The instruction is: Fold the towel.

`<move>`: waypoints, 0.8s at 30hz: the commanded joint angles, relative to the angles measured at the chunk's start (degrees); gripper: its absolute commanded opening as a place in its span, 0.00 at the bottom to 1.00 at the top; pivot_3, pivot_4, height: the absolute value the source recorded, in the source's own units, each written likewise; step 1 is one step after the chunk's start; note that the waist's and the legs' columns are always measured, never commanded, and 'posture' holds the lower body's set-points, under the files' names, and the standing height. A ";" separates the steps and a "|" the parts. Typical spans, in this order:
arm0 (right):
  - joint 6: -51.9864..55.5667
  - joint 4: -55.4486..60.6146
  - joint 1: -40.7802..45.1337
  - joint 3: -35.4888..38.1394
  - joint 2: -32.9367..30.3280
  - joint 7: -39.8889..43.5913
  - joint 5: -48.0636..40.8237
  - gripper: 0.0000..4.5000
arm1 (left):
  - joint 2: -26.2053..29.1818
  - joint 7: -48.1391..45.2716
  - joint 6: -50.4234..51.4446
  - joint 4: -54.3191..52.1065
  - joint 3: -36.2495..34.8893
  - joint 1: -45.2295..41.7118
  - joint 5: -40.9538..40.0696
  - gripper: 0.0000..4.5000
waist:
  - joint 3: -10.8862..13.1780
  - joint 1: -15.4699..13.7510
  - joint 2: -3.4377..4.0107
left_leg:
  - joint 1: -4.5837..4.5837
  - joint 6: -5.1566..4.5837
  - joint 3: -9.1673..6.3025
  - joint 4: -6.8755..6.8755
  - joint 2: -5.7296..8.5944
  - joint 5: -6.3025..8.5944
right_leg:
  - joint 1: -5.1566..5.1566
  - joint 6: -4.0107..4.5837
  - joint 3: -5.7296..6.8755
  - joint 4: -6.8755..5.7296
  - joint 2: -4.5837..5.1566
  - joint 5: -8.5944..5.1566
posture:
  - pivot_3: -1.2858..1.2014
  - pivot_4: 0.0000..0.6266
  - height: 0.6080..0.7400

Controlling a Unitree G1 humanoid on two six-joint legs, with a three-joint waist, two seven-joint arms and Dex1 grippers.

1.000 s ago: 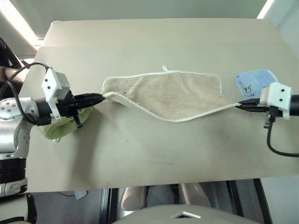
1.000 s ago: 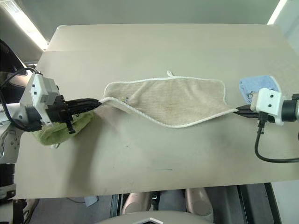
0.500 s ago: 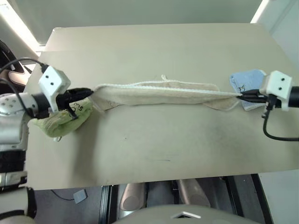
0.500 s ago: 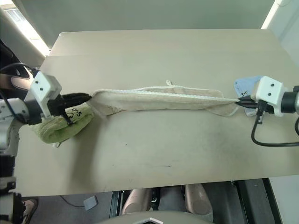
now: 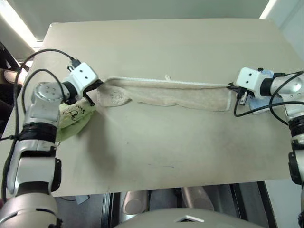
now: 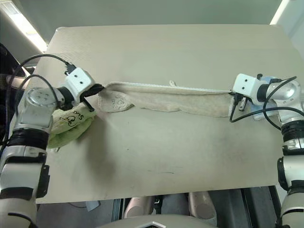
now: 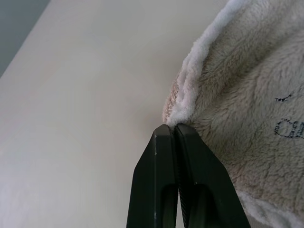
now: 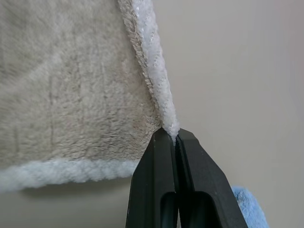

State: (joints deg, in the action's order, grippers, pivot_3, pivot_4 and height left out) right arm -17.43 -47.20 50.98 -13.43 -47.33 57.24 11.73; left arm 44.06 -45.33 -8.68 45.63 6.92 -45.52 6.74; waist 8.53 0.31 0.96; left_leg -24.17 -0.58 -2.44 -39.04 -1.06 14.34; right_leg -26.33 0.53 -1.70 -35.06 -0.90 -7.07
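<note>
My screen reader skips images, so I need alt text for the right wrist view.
The right gripper, black fingers shut, pinches the white corded edge of a beige towel at a corner. The pale table lies behind it, and a bit of a blue cloth shows beside the fingers.

The green towel (image 6: 66,124) carries dark hand-drawn marks on its upper face; they look like a few characters but cannot be read. The towel (image 5: 166,92) bears a small dark embroidered mark near its left end, seen in the left wrist view as a few dark strokes (image 7: 289,126), also too small to read. No other text shows
</note>
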 commanded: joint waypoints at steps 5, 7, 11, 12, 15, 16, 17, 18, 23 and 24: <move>-3.28 -4.20 2.56 0.76 -0.25 -2.01 1.58 0.10 | -0.01 -0.78 -3.53 3.86 -0.66 -1.97 0.70 0.11 | 0.00 0.05 0.00 | 0.00 -0.01 0.00 0.01 0.00 0.01 | 0.00 0.04 0.01 -0.04 0.00 0.03 | 0.52 0.24 0.97; -2.93 -4.45 2.59 1.18 -0.17 -1.81 1.26 0.21 | -0.19 -1.78 -3.42 3.78 -1.19 -1.91 -0.10 0.23 | 0.00 0.01 0.00 | 0.00 -0.02 0.00 0.00 0.00 0.01 | 0.00 0.06 0.02 -0.06 0.00 0.06 | 0.52 0.24 0.97; -3.40 -4.20 2.37 1.55 -0.90 -2.63 1.53 0.52 | -0.03 -0.87 -3.69 3.99 -1.67 -1.98 0.13 0.55 | 0.00 -0.02 0.00 | 0.01 -0.05 0.00 -0.05 0.00 -0.01 | 0.03 0.06 0.02 -0.05 0.00 0.17 | 0.52 0.24 0.97; -3.62 -3.93 2.19 1.82 -1.17 -3.04 1.44 0.59 | -0.05 -0.05 -3.39 4.24 -2.07 -2.11 0.09 0.63 | 0.00 -0.01 0.00 | 0.01 -0.06 0.01 -0.07 0.00 -0.02 | 0.03 0.07 0.02 -0.05 0.00 0.19 | 0.52 0.24 0.97; -3.95 -3.44 1.93 2.34 -1.51 -3.97 1.21 0.83 | -0.39 -0.52 -2.42 4.18 -3.24 -2.24 -1.28 0.86 | 0.00 -0.01 0.00 | 0.01 -0.09 0.02 -0.09 0.00 -0.06 | 0.03 0.08 0.02 -0.06 0.00 0.23 | 0.52 0.24 0.97; -4.22 -3.07 1.90 2.52 -1.81 -4.94 1.48 0.90 | -0.46 -0.49 -3.34 3.54 -3.75 -2.00 -1.75 0.94 | 0.00 -0.01 0.00 | 0.01 -0.10 0.01 -0.09 0.00 -0.07 | 0.03 0.09 0.02 -0.06 0.00 0.24 | 0.52 0.24 0.97; -3.26 -1.42 1.69 4.03 -2.14 -5.66 0.31 0.97 | -0.69 0.08 -3.11 2.40 -5.21 -2.05 -3.21 1.00 | 0.00 -0.01 0.00 | 0.01 -0.09 0.01 -0.09 0.00 -0.08 | 0.03 0.09 0.02 -0.07 0.00 0.24 | 0.52 0.24 0.97; -1.88 0.41 1.32 5.60 -2.38 -5.94 -1.14 0.97 | -0.80 0.92 -2.82 1.46 -6.40 -2.15 -4.21 1.00 | 0.00 -0.01 0.00 | 0.01 -0.10 0.02 -0.08 0.00 -0.09 | 0.03 0.09 0.02 -0.07 0.00 0.24 | 0.52 0.24 0.97; 14.39 14.17 -4.84 14.95 -1.75 -4.18 -12.16 0.97 | -0.48 4.66 0.81 -2.01 -10.57 -3.09 -7.03 1.00 | 0.00 -0.03 0.00 | 0.01 -0.08 0.04 -0.04 -0.01 -0.11 | 0.05 0.10 0.04 -0.03 -0.01 0.23 | 0.52 0.24 0.97; 21.05 18.72 -7.39 16.93 -1.42 -3.99 -15.10 0.97 | -0.32 3.77 0.93 -3.78 -10.97 -2.70 -7.75 1.00 | 0.00 -0.06 0.00 | 0.01 -0.07 0.05 -0.05 -0.01 -0.11 | 0.06 0.10 0.05 -0.01 -0.01 0.22 | 0.52 0.24 0.97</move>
State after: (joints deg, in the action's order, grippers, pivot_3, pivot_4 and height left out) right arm -4.00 -34.62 45.31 -0.21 -48.44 52.89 1.51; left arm 42.68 -41.40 -8.13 45.41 -2.23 -47.34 0.84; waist 8.53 0.25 0.96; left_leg -24.16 -0.65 -2.38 -39.09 -1.07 14.23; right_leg -26.24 0.63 -1.66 -35.04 -0.91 -6.87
